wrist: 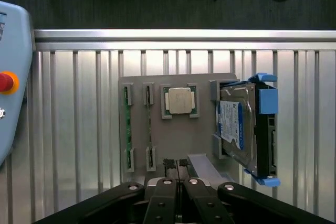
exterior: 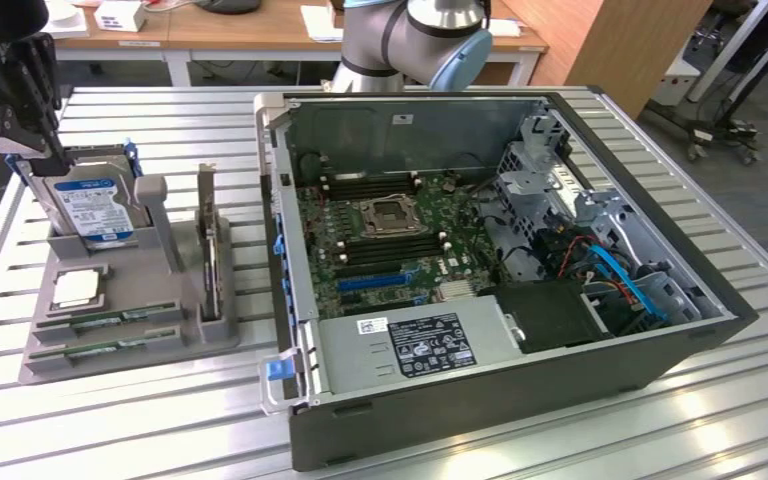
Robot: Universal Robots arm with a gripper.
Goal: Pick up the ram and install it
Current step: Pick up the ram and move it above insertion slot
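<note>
Hovering above the parts holder with fingers pressed together

The gripper [wrist: 178, 165] hangs over the grey holder [exterior: 191, 335], its fingers closed tight with no part between them. Both ram sticks [exterior: 107, 319] sit in their slots at the holder's near end in the exterior view, just beside the processor chip [exterior: 75, 289] and well apart from the gripper. The hard drive [exterior: 95, 208] stands upright at the far end, just below the gripper. The open computer case [exterior: 491, 400] sits to the exterior view's right on the slatted table [exterior: 117, 430].
</note>
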